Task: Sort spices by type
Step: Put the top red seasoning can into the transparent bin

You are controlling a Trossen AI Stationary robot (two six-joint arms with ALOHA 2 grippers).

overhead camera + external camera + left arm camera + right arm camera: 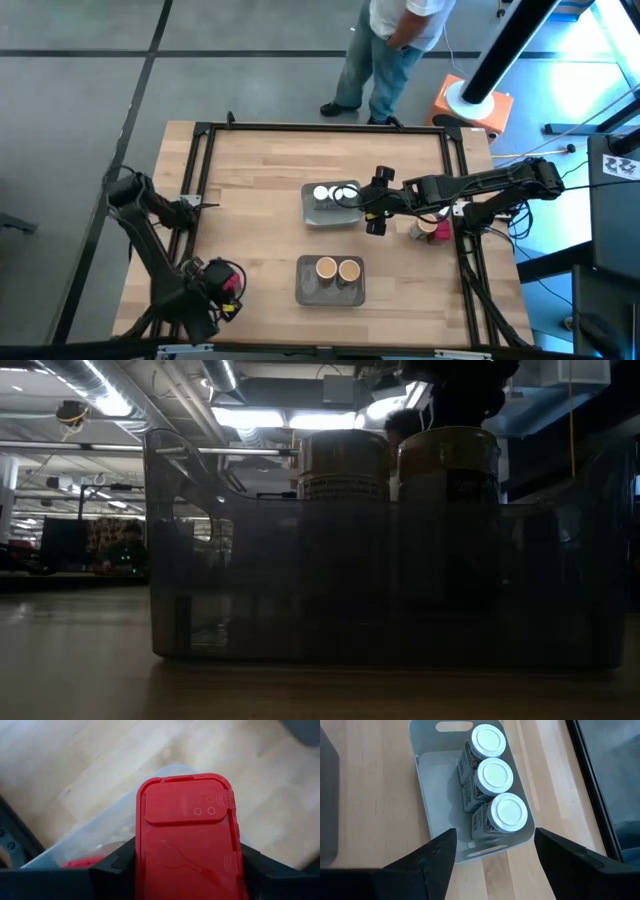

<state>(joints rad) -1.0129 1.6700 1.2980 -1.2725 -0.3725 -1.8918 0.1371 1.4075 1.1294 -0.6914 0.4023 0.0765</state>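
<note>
A red packet (187, 830) with a red flip lid fills the left wrist view, and my left gripper (228, 285) is shut on it at the table's near left corner. Under it shows a pale clear tray (90, 835) with something red (80, 863) inside. My right gripper (495, 834) hangs open just right of a grey tray (427, 785) that holds three white-lidded jars (492, 775) in a row. A second tray (305, 285) at the near middle holds two tan-topped brown cylinders (345, 460). My left gripper pinches the red packet between its two fingers, one on each long side (142, 862), below the lid. The fingers (115, 865) slant steeply down. The packet's lid end faces up toward the wrist. Its lower end is hidden by the packet itself.
A few loose spices (425, 228) stand by the table's right edge under my right arm. Black frame rails (200, 170) run along the table's sides. A person (385, 50) stands beyond the far edge, beside an orange-based stand (470, 105).
</note>
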